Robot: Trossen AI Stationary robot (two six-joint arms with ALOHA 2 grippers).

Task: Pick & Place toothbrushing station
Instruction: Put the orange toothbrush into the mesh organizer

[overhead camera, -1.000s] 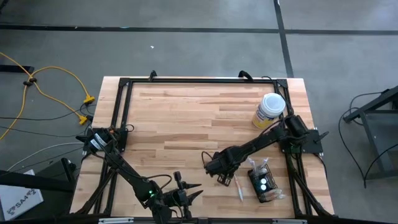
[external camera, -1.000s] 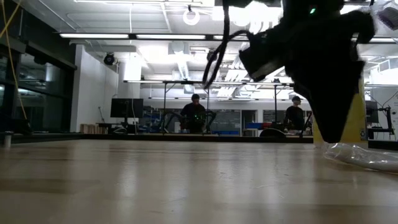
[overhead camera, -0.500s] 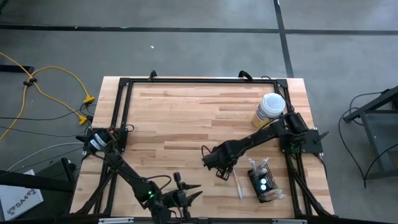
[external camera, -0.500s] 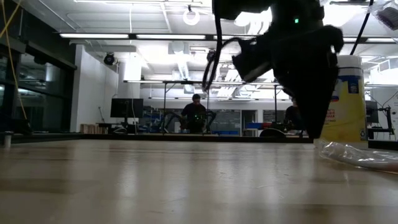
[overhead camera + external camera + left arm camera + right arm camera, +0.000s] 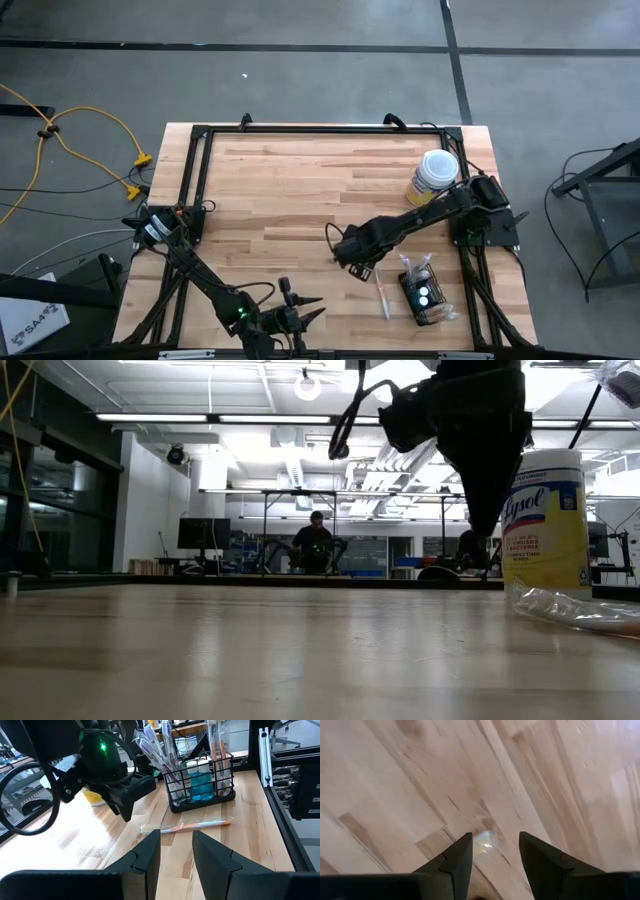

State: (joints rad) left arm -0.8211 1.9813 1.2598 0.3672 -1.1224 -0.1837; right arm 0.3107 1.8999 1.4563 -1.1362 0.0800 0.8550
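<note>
Two arms over a wooden table (image 5: 300, 190). Right gripper (image 5: 352, 262) sits center-right of the high view, above bare planks, fingers (image 5: 454, 857) apart w/ nothing between them; its wrist cam shows only wood grain below. Left gripper (image 5: 300, 316) is parked at the bottom edge of the high view, center-left; fingers (image 5: 147, 851) parted, empty.

Toothbrushing station (image 5: 423, 293), a small black wire-mesh basket, lies at lower right of the high view, near the table's right edge, on the bare wood. In the left wrist view the basket (image 5: 200, 780) is at upper center, holding several toothbrushes (image 5: 152, 742) and blue bottles (image 5: 199, 777). One loose wrapped toothbrush (image 5: 382, 292) lies on the table just left of the basket, betw. it and the right gripper, touching neither.

Yellow Lysol wipes canister (image 5: 433, 178), white lid, stands upright at upper right of the table, well apart from the basket. Low view: canister (image 5: 545, 525) at right, right arm (image 5: 470, 430) dark at top center; people in the room behind.
</note>
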